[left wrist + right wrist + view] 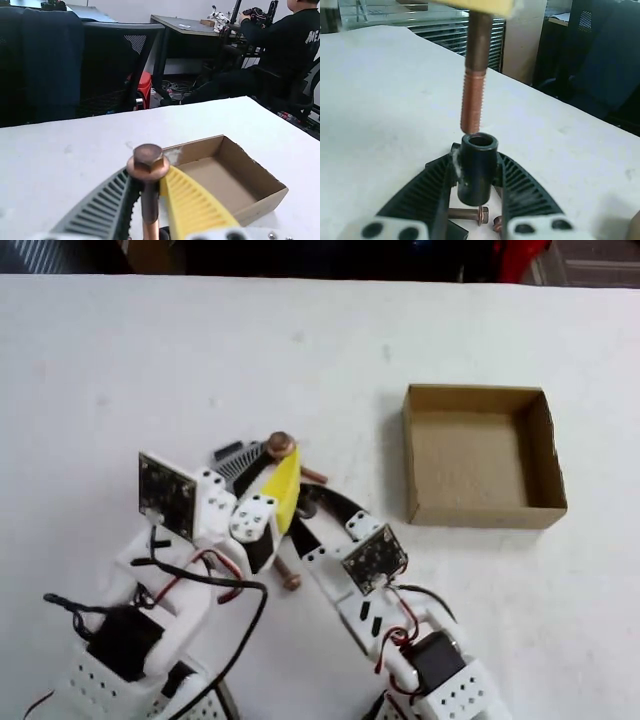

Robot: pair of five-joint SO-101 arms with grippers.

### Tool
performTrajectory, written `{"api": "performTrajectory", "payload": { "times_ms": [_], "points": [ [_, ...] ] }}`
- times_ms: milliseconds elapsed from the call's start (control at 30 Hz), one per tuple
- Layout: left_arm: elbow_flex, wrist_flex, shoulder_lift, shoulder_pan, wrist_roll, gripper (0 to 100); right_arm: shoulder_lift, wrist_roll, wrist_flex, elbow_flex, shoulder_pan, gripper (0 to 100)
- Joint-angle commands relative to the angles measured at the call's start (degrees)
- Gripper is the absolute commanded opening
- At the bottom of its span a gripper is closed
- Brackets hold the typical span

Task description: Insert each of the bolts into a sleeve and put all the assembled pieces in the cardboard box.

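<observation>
White desk (200, 360) lies beneath both my arms. My left gripper (146, 187) clamps a bolt (148, 165) head-up. Its threaded tip hangs just above the mouth of the sleeve (477, 172), gripped upright in my right gripper (476, 160). To my right, nearby, sits the cardboard box (485, 513).

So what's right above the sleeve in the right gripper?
The bolt in the left gripper hangs threaded end down just over the sleeve. Inside its bore is too dark to see.
</observation>
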Motion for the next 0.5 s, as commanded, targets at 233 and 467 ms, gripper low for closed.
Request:
{"api": "performTrajectory", "payload": {
  "times_ms": [233,467],
  "points": [
    [4.9,-8.2,-1.0,-0.1,0.5,2,-1.4,0.7,-1.5,0.5,-0.5,1.7],
    [4.9,-7.4,-1.0,4.3,0.5,2,-1.4,0.7,-1.5,0.5,-0.4,1.7]
  ]
}}
